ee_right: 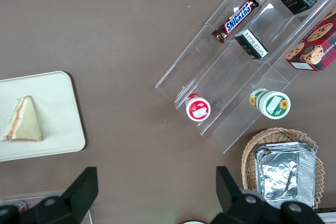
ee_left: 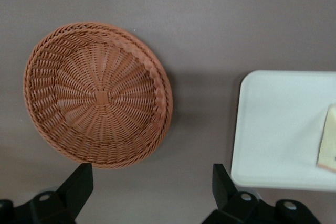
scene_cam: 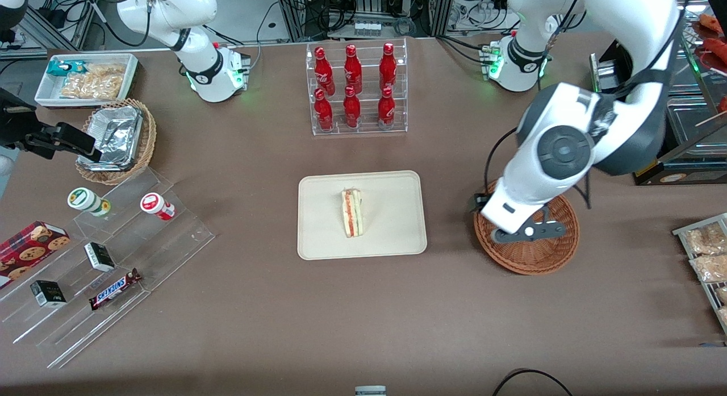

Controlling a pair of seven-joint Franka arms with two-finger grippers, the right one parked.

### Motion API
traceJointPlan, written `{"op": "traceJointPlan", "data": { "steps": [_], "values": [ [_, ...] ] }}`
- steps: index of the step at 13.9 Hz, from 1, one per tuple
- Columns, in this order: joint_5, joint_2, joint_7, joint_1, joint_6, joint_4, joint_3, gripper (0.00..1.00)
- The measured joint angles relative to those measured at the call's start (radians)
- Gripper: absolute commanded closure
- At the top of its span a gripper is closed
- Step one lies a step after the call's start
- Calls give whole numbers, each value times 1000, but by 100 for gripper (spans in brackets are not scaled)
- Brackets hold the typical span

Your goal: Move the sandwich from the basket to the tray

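Note:
The sandwich (scene_cam: 352, 212) lies on the cream tray (scene_cam: 392, 237) in the middle of the table; it also shows in the right wrist view (ee_right: 22, 120), and its edge shows in the left wrist view (ee_left: 329, 140). The reddish-brown wicker basket (scene_cam: 545, 259) is empty, as the left wrist view (ee_left: 97, 94) shows. My left gripper (scene_cam: 525, 231) hangs above the basket, open and empty; in its own view the gripper (ee_left: 152, 187) has its fingers (ee_left: 79, 184) spread wide over bare table between basket and tray (ee_left: 278, 129).
A clear rack of red bottles (scene_cam: 356, 89) stands farther from the front camera than the tray. Toward the parked arm's end are a clear stepped stand (scene_cam: 108, 254) with snacks, a tan basket with a foil container (scene_cam: 116, 139) and a white bin (scene_cam: 85, 78). Snack trays (scene_cam: 707, 259) lie toward the working arm's end.

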Motion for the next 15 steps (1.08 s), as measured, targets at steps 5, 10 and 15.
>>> {"op": "traceJointPlan", "data": {
  "steps": [5, 10, 15],
  "values": [
    [-91, -168, 225, -32, -166, -56, 175, 0],
    [-132, -311, 363, -53, -312, -61, 305, 0],
    [-117, -372, 395, -57, -326, -63, 354, 0]
  ]
}}
